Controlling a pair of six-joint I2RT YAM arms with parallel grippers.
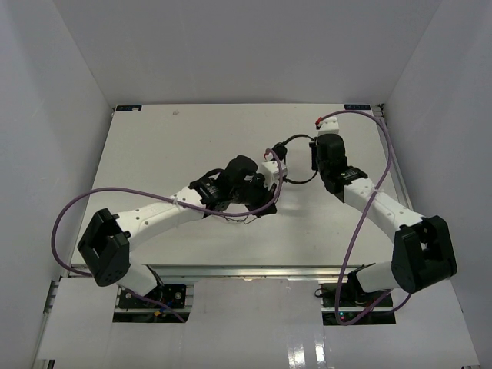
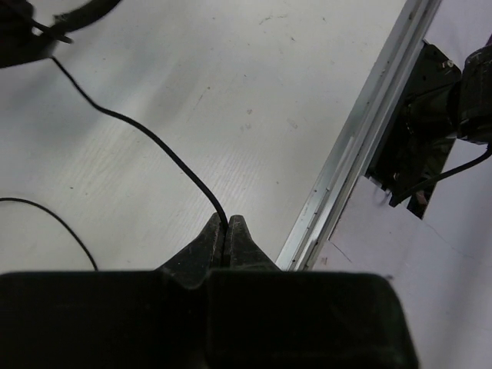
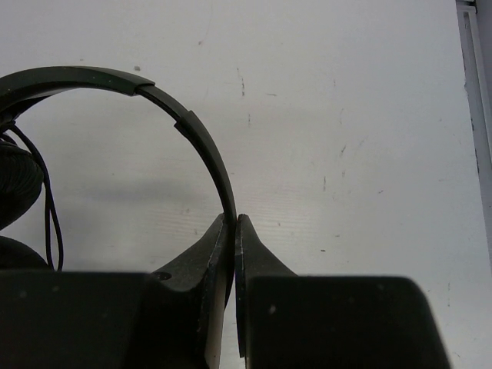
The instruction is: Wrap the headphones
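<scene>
Left gripper (image 2: pixel 227 231) is clamped fully shut, with the thin black cord (image 2: pixel 146 134) pinched right at the tips of its fingers. From that pinch the cord runs up and away in a loose wavy line across the white table (image 2: pixel 231 77) to a dark bit of the headphones at the top left corner of the left wrist view. A second stretch of the same cord curves along the left edge of that view, lying apart from the gripper. Off to the right of the fingers in that view is the metal rail (image 2: pixel 361 146) along the near edge of the table.

Right gripper (image 3: pixel 234 227) is closed too, squeezing the middle of the headband (image 3: pixel 92 75) between its fingertips. The band arcs up and over to the left from there, and a padded earcup (image 3: pixel 11 181) pokes in at the left edge, with some cord dangling just beside it.

From the overhead camera the headphones (image 1: pixel 296 137) sit a bit right of the middle of the table, right between the two wrists: right arm on their right side, left arm coming in from the near left. They're lifted well off the surface. A purple cable (image 1: pixel 69 223) loops out beside each arm, well clear of the cord.
</scene>
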